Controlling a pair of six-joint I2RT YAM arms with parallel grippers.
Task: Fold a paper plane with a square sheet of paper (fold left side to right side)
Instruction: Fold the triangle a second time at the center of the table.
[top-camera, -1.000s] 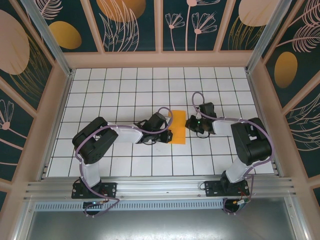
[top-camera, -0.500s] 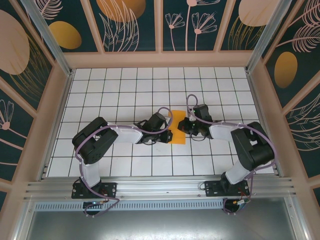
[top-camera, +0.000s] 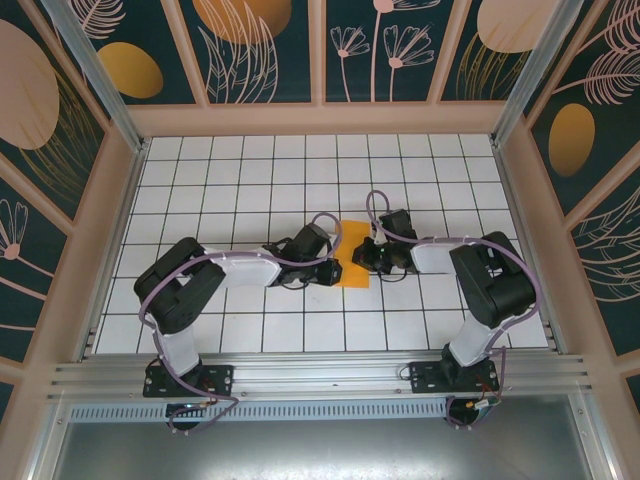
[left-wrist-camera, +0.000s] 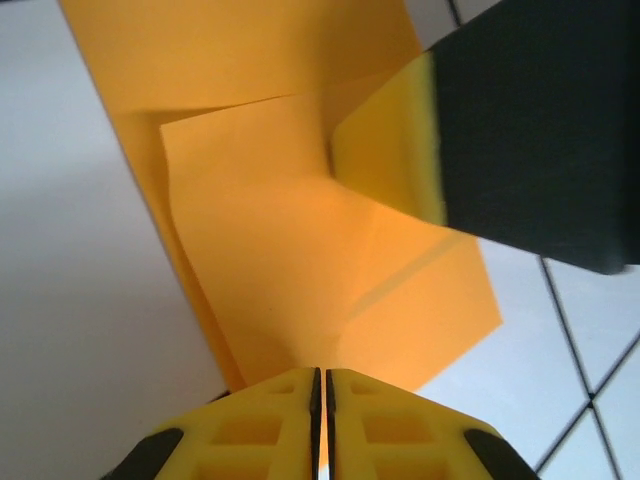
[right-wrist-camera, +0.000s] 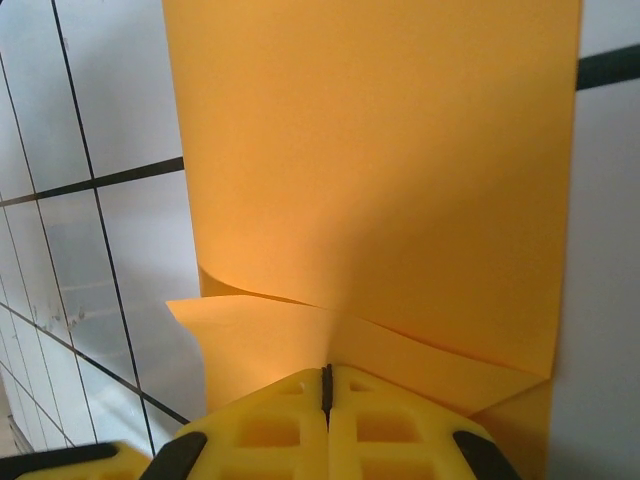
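The square sheet of paper (top-camera: 352, 279) is bright orange and lies mid-table, folded into a narrow upright rectangle. My left gripper (top-camera: 337, 268) is at its left edge. In the left wrist view the gripper (left-wrist-camera: 322, 385) is slightly open at the sheet (left-wrist-camera: 280, 250), whose lifted flap runs into the thin slit between the jaws. My right gripper (top-camera: 366, 252) has its shut tips on the paper's right half. In the right wrist view this gripper (right-wrist-camera: 327, 375) touches the sheet (right-wrist-camera: 380, 150) where two layers meet. One of its fingers (left-wrist-camera: 390, 150) shows pressing on the paper in the left wrist view.
The white tabletop (top-camera: 250, 180) has a black grid and is enclosed by patterned walls (top-camera: 80, 130) on three sides. A metal rail (top-camera: 320, 375) runs along the near edge by the arm bases.
My right gripper has moved left, from beside the paper's right edge onto the paper. The left gripper has stayed at the left edge, and its arm's elbow has shifted slightly left.
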